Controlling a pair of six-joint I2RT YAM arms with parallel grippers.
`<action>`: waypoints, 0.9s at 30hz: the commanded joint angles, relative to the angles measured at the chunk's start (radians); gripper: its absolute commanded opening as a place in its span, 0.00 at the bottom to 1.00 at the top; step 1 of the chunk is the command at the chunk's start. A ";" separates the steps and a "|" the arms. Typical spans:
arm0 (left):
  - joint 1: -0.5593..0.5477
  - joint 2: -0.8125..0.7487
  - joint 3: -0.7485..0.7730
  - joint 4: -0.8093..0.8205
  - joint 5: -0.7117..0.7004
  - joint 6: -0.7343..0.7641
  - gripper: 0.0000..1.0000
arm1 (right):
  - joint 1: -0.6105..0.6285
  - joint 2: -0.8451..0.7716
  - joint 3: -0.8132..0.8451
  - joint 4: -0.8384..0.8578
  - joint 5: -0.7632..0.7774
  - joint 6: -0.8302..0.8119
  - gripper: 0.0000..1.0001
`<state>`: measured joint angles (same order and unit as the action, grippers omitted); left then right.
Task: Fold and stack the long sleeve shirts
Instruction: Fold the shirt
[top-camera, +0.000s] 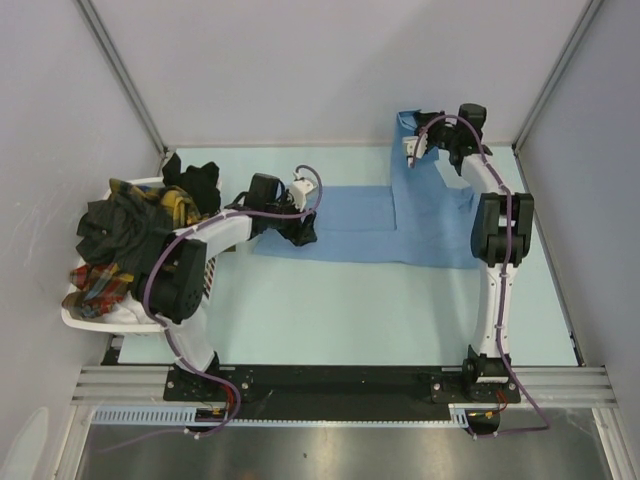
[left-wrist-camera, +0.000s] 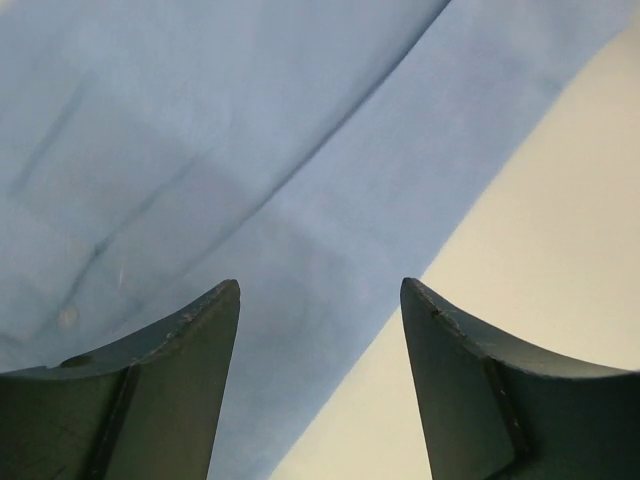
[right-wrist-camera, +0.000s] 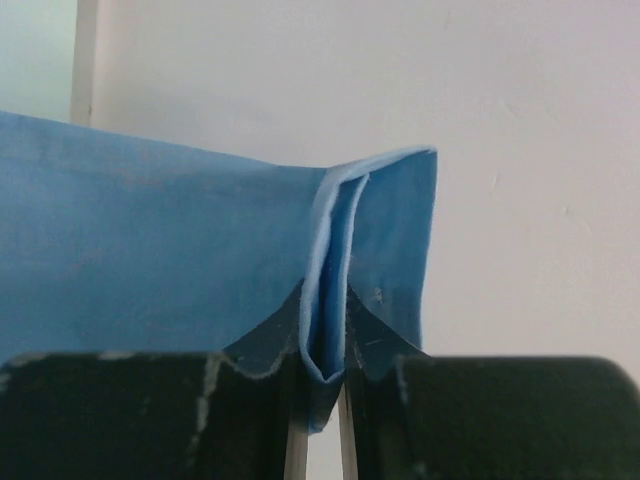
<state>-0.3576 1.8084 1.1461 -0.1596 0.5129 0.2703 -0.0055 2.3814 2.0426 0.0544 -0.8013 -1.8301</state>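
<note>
The light blue shirt (top-camera: 400, 225) lies spread across the middle and right of the table, one part lifted at the far right. My right gripper (top-camera: 412, 140) is shut on a folded edge of this shirt (right-wrist-camera: 330, 300) and holds it up near the back wall. My left gripper (top-camera: 303, 232) is open, low over the shirt's left end; in the left wrist view its fingers (left-wrist-camera: 180, 360) straddle the blue cloth's edge (left-wrist-camera: 330, 270) and bare table. The dark green-black (top-camera: 115, 232), yellow-black plaid (top-camera: 170, 200) and red plaid (top-camera: 100, 282) shirts lie heaped in the basket.
A white slatted basket (top-camera: 75, 318) stands at the table's left edge. Grey walls with metal posts enclose the table at the back and both sides. The pale green tabletop (top-camera: 330, 310) shows in front of the blue shirt.
</note>
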 joint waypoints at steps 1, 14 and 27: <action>-0.035 -0.077 0.051 0.273 0.216 -0.075 0.70 | 0.044 -0.031 -0.071 0.330 -0.052 0.172 0.17; -0.035 0.023 0.279 0.390 0.023 -0.239 0.71 | 0.127 -0.259 -0.387 0.403 0.092 0.253 0.00; 0.080 -0.164 0.113 0.218 -0.059 -0.327 0.76 | 0.291 -0.511 -0.364 -0.419 0.428 0.462 0.00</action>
<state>-0.3084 1.7409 1.2709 0.1173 0.4946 -0.0307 0.2264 1.9297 1.6505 -0.0681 -0.4721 -1.4784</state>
